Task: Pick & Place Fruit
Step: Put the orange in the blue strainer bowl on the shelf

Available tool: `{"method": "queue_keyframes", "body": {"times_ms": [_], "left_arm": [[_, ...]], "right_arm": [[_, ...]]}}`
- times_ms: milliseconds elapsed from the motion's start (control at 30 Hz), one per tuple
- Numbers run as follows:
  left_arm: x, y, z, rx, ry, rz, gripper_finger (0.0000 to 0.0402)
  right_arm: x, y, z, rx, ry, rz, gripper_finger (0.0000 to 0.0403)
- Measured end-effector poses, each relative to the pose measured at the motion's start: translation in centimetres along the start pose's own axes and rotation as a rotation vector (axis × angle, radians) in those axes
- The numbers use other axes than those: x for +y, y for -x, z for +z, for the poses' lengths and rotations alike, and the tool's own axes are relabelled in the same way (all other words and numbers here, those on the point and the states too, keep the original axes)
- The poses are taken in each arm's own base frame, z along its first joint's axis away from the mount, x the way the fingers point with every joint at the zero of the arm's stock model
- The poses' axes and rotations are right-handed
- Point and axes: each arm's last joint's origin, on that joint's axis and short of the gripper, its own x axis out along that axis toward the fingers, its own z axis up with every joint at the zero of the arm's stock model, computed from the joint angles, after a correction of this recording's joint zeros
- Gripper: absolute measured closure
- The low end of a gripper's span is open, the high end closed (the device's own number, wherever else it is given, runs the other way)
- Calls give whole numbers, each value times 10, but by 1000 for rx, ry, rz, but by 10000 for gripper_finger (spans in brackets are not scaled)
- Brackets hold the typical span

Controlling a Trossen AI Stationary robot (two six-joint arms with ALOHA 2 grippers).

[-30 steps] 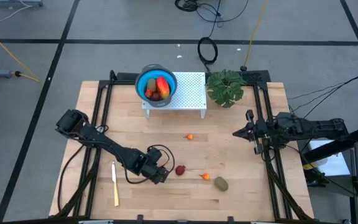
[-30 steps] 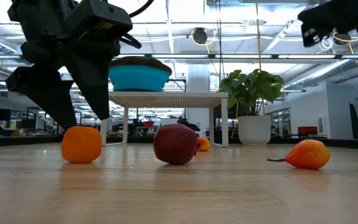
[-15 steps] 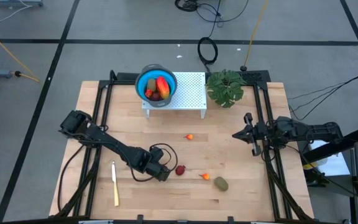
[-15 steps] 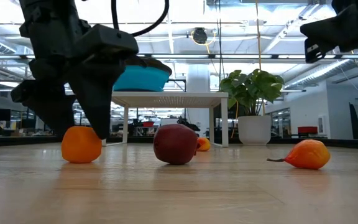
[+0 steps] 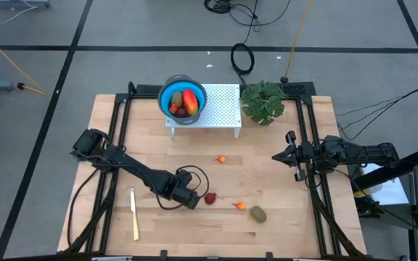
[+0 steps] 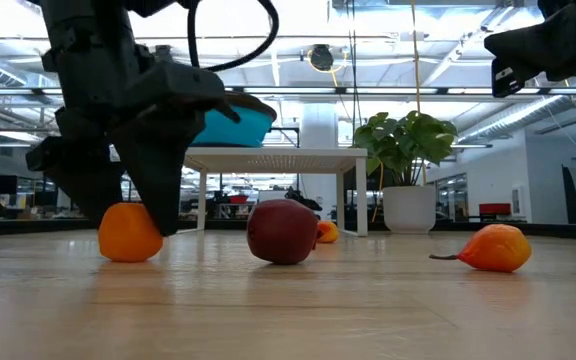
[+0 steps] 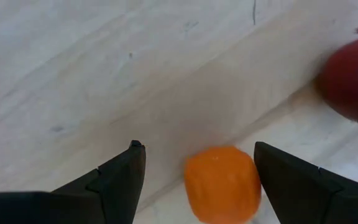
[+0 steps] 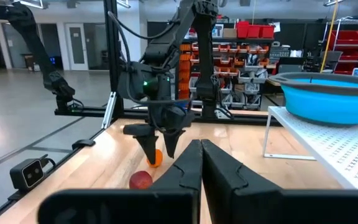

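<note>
Left gripper point(image 5: 192, 202): lower centre of the high view, low over the wooden table point(image 5: 267, 167); fingers spread wide, astride a small round orange fruit point(image 7: 221, 184) that sits on the boards between the two dark tips, with a gap showing only on the left side in the left wrist view; nothing grasped. Same fruit at lower left of the low view, partly behind the fingers.

Dark red ball point(image 5: 210, 198): just right of the left gripper in the high view, resting on the table; centre of the low view point(image 6: 282, 231).

Orange stemmed fruit point(image 5: 239, 205): right of the red ball, lower centre; apart from it.

Olive-brown oval point(image 5: 257, 214): just right of and below the stemmed fruit.

Tiny orange fruit point(image 5: 222, 159): centre of the high view, alone, below the white rack.

Blue bowl point(image 5: 167, 93): upper centre, on the left end of a white perforated rack point(image 5: 220, 107); holds an oblong red-orange-yellow fruit point(image 5: 189, 98), an olive-brown piece and dark red pieces.

Potted green plant point(image 5: 263, 101): right of the rack.

Cream-yellow knife point(image 5: 133, 212): lower left, flat on the table.

Right gripper point(image 5: 276, 155): right of centre in the high view, raised, fingers pressed together and empty in the right wrist view point(image 8: 200, 149).
</note>
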Motion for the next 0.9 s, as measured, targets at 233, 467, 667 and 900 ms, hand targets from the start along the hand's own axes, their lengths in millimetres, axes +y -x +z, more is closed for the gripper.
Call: {"method": "queue_keyframes", "body": {"times_ms": [233,467,667,900], "left_arm": [[0,-6,-1,55,10,5,116],[0,-6,0,63,20,-1,188],[-3,-5,4,59,34,-41,235],[-10,7,16,19,38,-150,245]], "right_arm": [[0,0,0,-3,27,0,403],[-1,0,0,-3,49,-49,403],[-1,0,0,-3,54,-49,403],[-1,0,0,-3,53,-49,403]]}}
